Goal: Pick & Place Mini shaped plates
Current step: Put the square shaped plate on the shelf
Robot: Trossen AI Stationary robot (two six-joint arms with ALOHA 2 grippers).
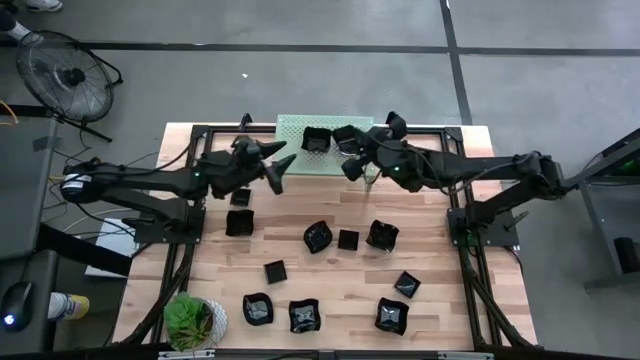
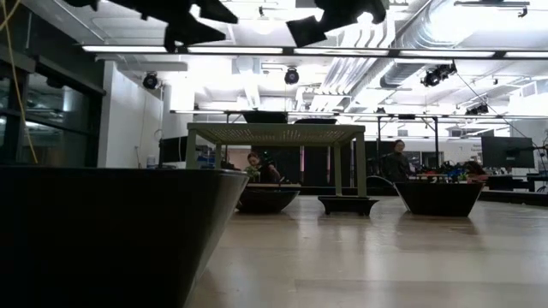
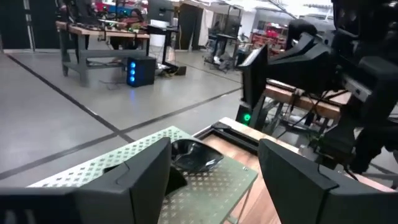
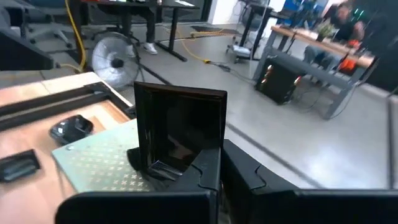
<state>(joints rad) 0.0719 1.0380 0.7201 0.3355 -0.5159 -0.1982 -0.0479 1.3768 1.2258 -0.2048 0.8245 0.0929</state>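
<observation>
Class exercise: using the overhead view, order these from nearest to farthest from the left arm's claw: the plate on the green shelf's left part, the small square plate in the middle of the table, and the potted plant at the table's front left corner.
Measured from the left claw, which is open:
1. Plate on the green shelf, just beyond the claw, toward the table's back edge.
2. Small square plate, mid-table, toward the right arm's side.
3. Potted plant, front left corner, clearly farthest.

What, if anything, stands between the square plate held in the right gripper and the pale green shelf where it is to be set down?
Nothing visible does. The right gripper, shut on the square plate, hangs over the green shelf. Two plates already lie there, but bare shelf shows beside them. The left gripper is open over the shelf's other end.
</observation>
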